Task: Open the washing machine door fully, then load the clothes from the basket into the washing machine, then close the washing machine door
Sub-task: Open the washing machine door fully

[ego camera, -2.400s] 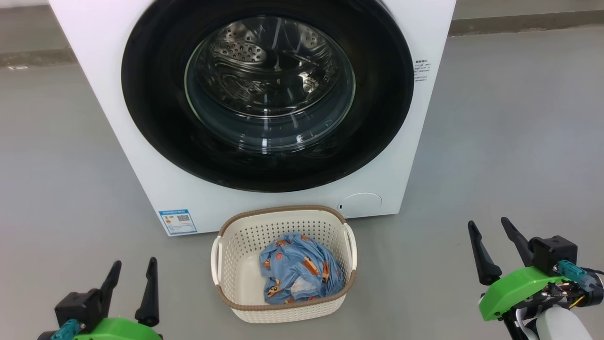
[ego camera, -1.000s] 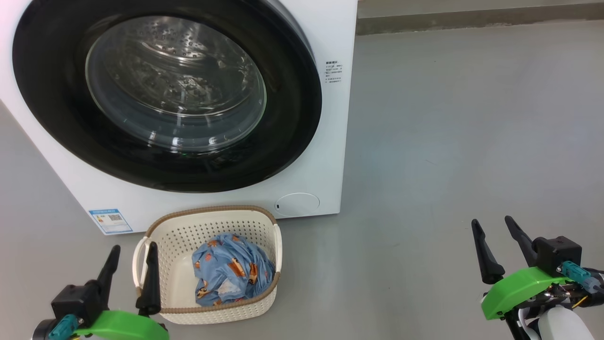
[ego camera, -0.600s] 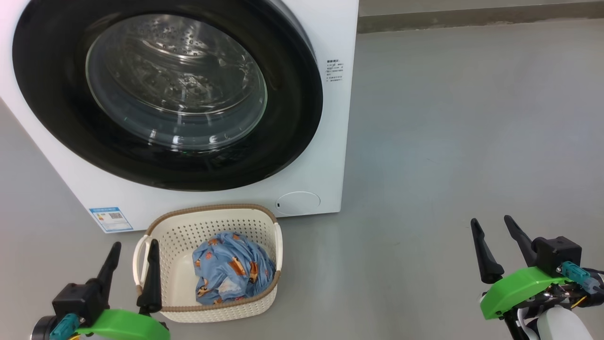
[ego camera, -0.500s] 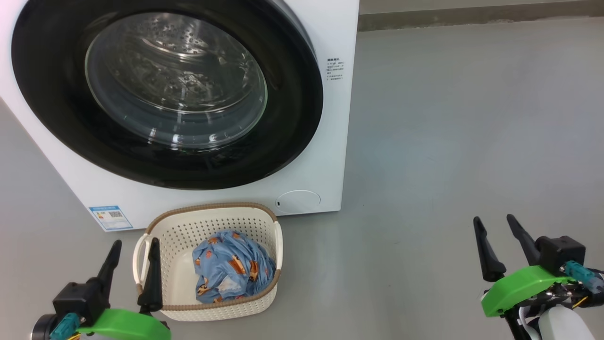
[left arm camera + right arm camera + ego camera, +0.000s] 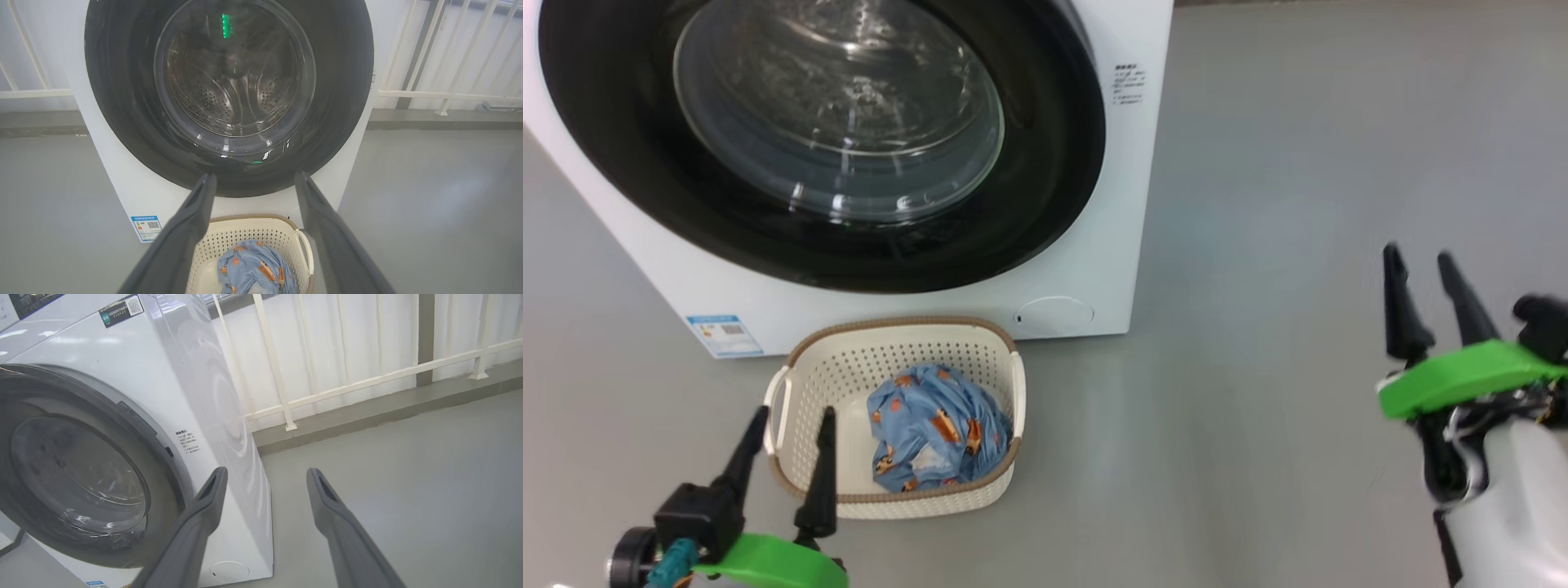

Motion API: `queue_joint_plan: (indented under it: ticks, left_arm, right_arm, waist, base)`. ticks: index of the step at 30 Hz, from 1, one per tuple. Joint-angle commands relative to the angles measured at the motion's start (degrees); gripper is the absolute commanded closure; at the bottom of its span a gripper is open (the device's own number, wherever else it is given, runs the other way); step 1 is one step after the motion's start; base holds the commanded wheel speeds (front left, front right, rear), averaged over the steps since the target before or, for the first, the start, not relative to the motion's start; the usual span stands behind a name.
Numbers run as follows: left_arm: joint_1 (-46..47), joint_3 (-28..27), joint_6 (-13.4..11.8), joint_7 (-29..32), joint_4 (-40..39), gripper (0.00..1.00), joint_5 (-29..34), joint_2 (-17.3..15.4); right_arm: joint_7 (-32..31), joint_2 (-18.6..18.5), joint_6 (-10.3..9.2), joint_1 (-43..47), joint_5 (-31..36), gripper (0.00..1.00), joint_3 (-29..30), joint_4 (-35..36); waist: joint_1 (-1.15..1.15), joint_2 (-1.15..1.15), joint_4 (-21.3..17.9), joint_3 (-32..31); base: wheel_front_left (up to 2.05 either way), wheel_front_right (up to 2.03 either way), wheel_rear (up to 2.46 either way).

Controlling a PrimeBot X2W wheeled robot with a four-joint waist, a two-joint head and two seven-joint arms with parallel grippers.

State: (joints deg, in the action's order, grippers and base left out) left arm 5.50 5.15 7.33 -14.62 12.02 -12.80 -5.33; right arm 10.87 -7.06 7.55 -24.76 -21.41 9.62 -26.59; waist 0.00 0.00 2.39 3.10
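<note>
The white washing machine (image 5: pixel 1127 204) stands at the upper left, its round black-ringed door (image 5: pixel 1045 180) shut over the glass window. On the floor in front sits the cream basket (image 5: pixel 849 371) with the light blue printed clothes (image 5: pixel 935 429) bunched inside. My left gripper (image 5: pixel 792 416) is open at the basket's near left corner, holding nothing; in the left wrist view its fingers (image 5: pixel 196 220) frame the basket (image 5: pixel 249 237), clothes (image 5: pixel 253 269) and door (image 5: pixel 339 81). My right gripper (image 5: pixel 1419 260) hangs open and empty over bare floor at the far right, pointing past the machine's right side (image 5: pixel 212 400) and door (image 5: pixel 163 486).
Grey floor (image 5: pixel 1258 286) spreads to the right of the machine. A blue label (image 5: pixel 725 335) and a round white hatch (image 5: pixel 1054 314) sit low on its front. White railings (image 5: pixel 367 379) and a kerb run behind it.
The head view tilted down and shifted slightly. My right gripper rose well up the picture. The left gripper moved a little forward and right toward the basket's corner. Both stay open.
</note>
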Motion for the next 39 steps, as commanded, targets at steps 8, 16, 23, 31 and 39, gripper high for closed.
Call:
queue_joint_plan:
  ticks: [8, 16, 23, 31, 39]
  left_arm:
    - [1.35, -0.47, 0.15, -0.38, -0.3, 0.0, -0.49, -0.61]
    - [2.64, 1.17, 0.15, -0.38, -0.05, 0.0, -0.99, -0.05]
    - [3.67, 2.14, 0.15, -0.38, 0.32, 0.0, -1.25, 0.58]
    - [4.6, 2.98, 0.15, -0.38, 0.88, 0.0, -1.6, 1.37]
    - [5.43, 3.11, 0.15, -0.38, 0.82, 0.0, -1.66, 1.85]
  right_arm:
    - [-1.84, -0.77, -0.06, -8.69, -10.13, 0.0, 0.84, 0.59]
    - [-5.57, -0.58, -0.06, -15.14, -22.99, 0.14, 6.86, -2.74]
    - [-11.04, -1.5, -0.06, -20.89, -29.09, 1.0, 10.62, -7.44]
    - [-19.68, -4.0, -0.06, -27.75, -32.15, 1.0, 13.68, -14.18]
    - [-29.05, -6.26, -0.06, -35.42, -33.84, 1.0, 15.49, -18.81]
  waist:
    - [0.0, 0.0, 3.53, 3.4]
    - [0.0, 0.0, 6.71, 5.63]
    - [0.0, 0.0, 8.83, 7.88]
    - [0.0, 0.0, 11.13, 9.95]
    - [0.0, 0.0, 12.11, 12.23]
  base:
    - [0.0, 0.0, 0.0]
    - [0.0, 0.0, 0.0]
    - [0.0, 0.0, 0.0]
    - [0.0, 0.0, 0.0]
    - [0.0, 0.0, 0.0]
